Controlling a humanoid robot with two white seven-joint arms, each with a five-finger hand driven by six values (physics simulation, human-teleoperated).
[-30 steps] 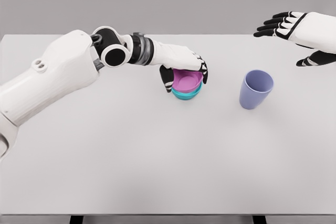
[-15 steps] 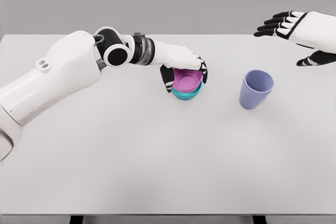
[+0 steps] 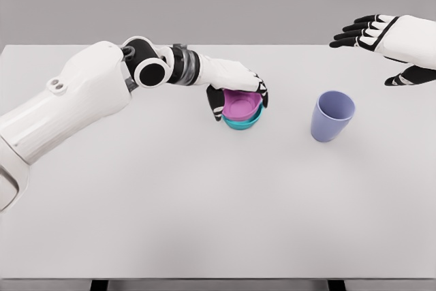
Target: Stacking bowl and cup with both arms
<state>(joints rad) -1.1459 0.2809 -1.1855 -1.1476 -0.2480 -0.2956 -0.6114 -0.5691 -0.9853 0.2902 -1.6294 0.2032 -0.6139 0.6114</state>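
**A:** Two bowls (image 3: 242,107) sit nested near the middle of the white table (image 3: 204,202), a pink one inside a teal one, with the teal rim showing below and to the right of the pink. What else is on the surface?

**B:** Only a lavender cup (image 3: 332,116), upright, open end up, standing to the right of the bowls and well apart from them. The stretch of table between bowls and cup is bare, so nothing blocks that gap.

**A:** And the left hand (image 3: 238,85)?

**B:** Its arm reaches in from the left edge across the table. The hand lies over the far side of the pink bowl, fingers curled down around it: the dark fingertips (image 3: 263,93) wrap the right rim, and the thumb (image 3: 216,103) presses the left side. It grips the pink bowl, which rests tilted in the teal one.

**A:** The right hand (image 3: 385,39)?

**B:** Up at the top right, above the far edge of the table, beyond the cup and apart from it. Its fingers are stretched out and spread, pointing left, with the thumb lower down. It holds nothing and touches nothing.
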